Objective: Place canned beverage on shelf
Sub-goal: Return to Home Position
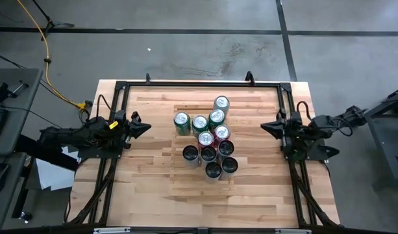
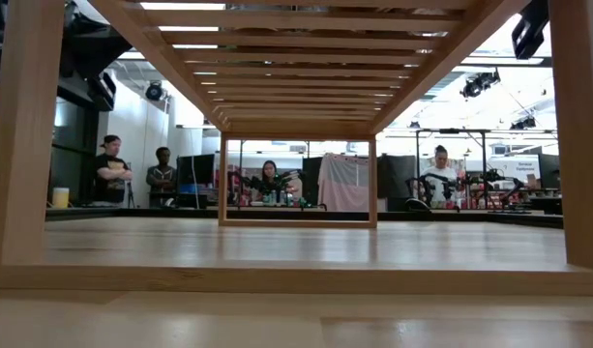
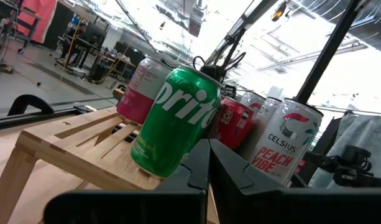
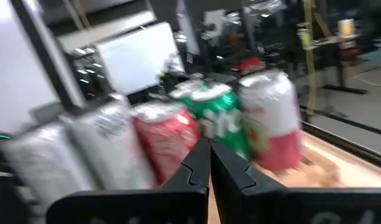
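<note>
Currently | left gripper [image 1: 147, 127]: fingers together, near the left edge of the table [image 1: 147, 188] | right gripper [image 1: 265, 127]: fingers together, near right edge | cans [image 1: 208, 140]: clustered upright on shelf [image 3: 66, 134], mid-table | bare tabletop separates each gripper from cans

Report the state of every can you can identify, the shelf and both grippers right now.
Green Sprite aluminium can: upright on the shelf.
Pink aluminium can: upright on the shelf.
Red aluminium can: upright, packed among other cans.
White Celsius can: upright, packed among other cans.
Pale wooden slatted shelf: standing on the tabletop, carrying cans.
Left gripper: shut, empty, apart from the cans.
Right gripper: shut, empty, apart from the cans.
</note>
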Controlling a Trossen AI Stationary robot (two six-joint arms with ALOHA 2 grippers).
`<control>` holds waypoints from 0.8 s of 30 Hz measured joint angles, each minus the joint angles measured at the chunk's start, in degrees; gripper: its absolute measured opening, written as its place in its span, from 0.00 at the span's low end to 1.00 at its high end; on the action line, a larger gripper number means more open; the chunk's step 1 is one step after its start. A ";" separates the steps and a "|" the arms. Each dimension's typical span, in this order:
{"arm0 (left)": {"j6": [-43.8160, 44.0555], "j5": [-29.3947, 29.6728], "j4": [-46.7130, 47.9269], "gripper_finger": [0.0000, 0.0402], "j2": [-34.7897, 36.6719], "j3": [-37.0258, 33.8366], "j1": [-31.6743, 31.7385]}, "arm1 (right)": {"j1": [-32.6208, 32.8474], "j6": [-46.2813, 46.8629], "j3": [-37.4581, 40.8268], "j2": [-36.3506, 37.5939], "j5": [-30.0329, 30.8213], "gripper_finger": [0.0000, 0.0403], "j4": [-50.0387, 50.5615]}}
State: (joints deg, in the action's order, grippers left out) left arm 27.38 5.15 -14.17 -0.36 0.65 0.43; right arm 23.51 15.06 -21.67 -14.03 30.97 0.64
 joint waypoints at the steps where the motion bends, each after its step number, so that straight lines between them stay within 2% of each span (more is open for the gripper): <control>1: -0.01 0.00 0.00 0.00 0.00 -0.01 0.00 | -0.89 -0.45 0.47 -0.28 0.24 0.00 0.06; 4: -0.01 0.00 -0.02 0.00 0.00 -0.01 0.00 | -5.20 0.02 2.32 -1.30 -0.88 0.00 0.09; 9: -0.02 0.00 -0.01 0.00 0.00 0.01 0.00 | -13.99 3.73 7.53 -1.42 -12.38 0.00 -2.35; 12: -0.01 0.00 -0.02 0.00 0.00 0.01 0.00 | -17.01 5.33 10.26 -0.81 -17.60 0.00 -3.45; 16: -0.01 0.00 -0.02 0.00 0.00 0.01 0.00 | -18.01 3.72 13.10 0.71 -18.92 0.00 -5.25; 24: -0.01 0.00 -0.02 0.00 0.00 0.01 0.00 | -18.01 0.97 17.33 5.44 -17.25 0.00 -5.04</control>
State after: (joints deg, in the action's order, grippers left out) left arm 27.38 5.15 -14.20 -0.36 0.67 0.43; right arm 5.50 16.03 -4.33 -8.60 13.72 -4.40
